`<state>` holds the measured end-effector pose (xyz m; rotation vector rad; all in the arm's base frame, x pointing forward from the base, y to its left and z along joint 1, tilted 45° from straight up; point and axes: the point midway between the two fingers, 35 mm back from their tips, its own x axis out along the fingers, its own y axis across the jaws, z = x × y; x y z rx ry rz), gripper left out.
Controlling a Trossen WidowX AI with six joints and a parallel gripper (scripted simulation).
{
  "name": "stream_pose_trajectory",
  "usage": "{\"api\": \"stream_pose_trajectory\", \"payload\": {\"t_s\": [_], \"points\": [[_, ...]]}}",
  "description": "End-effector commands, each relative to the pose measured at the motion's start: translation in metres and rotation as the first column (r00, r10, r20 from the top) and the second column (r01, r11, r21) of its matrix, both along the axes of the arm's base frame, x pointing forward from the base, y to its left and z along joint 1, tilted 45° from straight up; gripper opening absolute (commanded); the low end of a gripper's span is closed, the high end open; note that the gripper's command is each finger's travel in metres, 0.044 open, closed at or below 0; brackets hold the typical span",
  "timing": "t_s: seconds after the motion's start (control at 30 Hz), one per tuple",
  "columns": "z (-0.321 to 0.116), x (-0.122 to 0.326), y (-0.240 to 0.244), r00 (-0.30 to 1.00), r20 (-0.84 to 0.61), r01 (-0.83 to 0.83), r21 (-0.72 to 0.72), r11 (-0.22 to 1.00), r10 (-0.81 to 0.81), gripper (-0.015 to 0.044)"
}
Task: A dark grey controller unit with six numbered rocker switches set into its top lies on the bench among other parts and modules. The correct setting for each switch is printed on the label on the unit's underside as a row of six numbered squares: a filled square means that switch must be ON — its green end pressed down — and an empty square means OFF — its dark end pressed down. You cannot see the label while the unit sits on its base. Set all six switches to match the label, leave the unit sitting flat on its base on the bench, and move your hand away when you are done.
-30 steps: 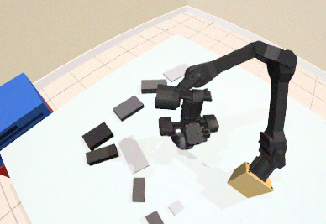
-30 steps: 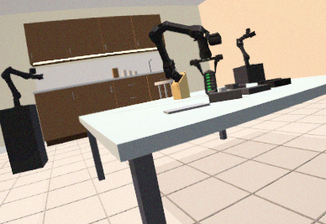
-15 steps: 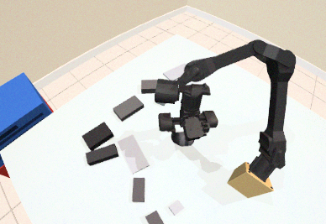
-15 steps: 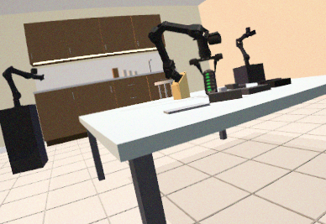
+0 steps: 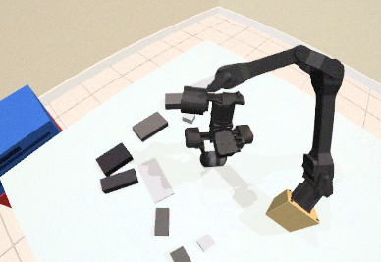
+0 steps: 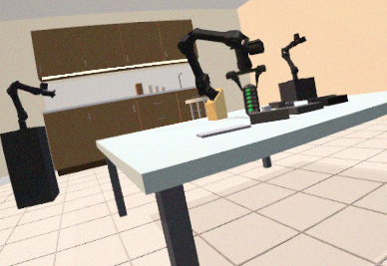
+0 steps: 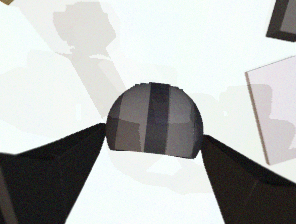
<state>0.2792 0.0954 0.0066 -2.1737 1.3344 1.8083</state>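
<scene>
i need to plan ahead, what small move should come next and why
Probably turn the wrist slightly, keeping the controller unit between the jaws, to bring its underside into view: it stands on end, green switch ends facing the exterior view, and no view shows the label's squares.

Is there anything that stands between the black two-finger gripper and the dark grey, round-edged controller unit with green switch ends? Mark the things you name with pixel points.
Nothing visible stands in between. The wrist view shows the controller unit (image 5: 213, 160) (image 6: 250, 101) (image 7: 159, 120) directly between the fingertips of the gripper (image 5: 214, 153) (image 6: 248, 87) (image 7: 153, 134), with no other part there.
</scene>
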Motion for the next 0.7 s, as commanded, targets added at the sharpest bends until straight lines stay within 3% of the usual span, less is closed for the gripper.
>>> {"api": "stream_pose_trajectory", "payload": {"t_s": [0.0,0.67], "points": [[0.004,0.007,-0.003,1.000,0.004,0.003,0.002,1.000,-0.003,0.0336],[0.014,0.020,-0.007,1.000,0.005,0.003,0.001,1.000,-0.003,0.0337]]}}
